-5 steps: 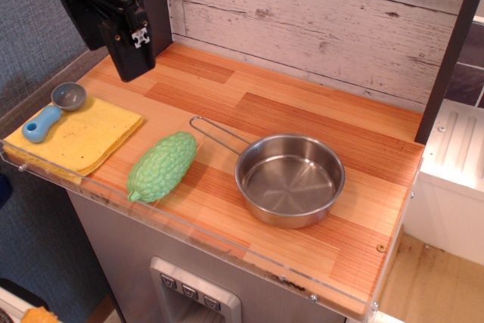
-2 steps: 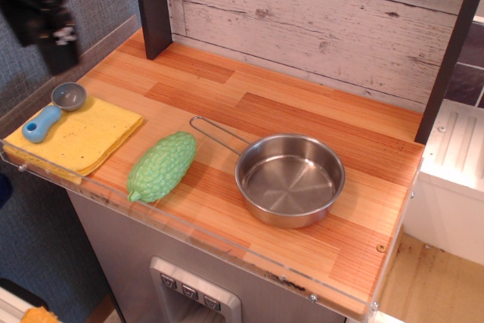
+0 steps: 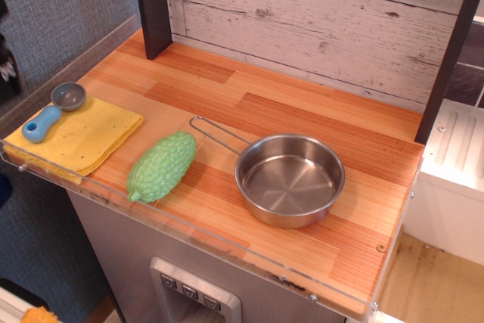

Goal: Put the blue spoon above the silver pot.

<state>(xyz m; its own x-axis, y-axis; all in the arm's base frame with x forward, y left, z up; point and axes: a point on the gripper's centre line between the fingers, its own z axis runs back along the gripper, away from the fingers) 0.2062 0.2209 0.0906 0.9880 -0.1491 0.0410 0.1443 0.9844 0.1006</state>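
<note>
The blue spoon (image 3: 47, 116) lies at the far left of the counter, its light-blue handle on a yellow cloth (image 3: 87, 138) and its grey bowl just off the cloth's back corner. The silver pot (image 3: 290, 179) stands at centre right, and its wire handle (image 3: 218, 133) points back-left. Only a black sliver of my arm (image 3: 6, 69) shows at the left edge, well left of the counter and apart from the spoon. Its fingers are out of view.
A green bumpy toy gourd (image 3: 161, 166) lies between the cloth and the pot. A dark post (image 3: 153, 5) stands at the back left and another (image 3: 451, 47) at the right. A wood-plank wall (image 3: 318, 20) runs behind. A clear guard rail (image 3: 197, 236) lines the front edge.
My arm has swung from above the back-left corner out to the left and is almost out of the frame. The spoon, pot and gourd have not moved.
</note>
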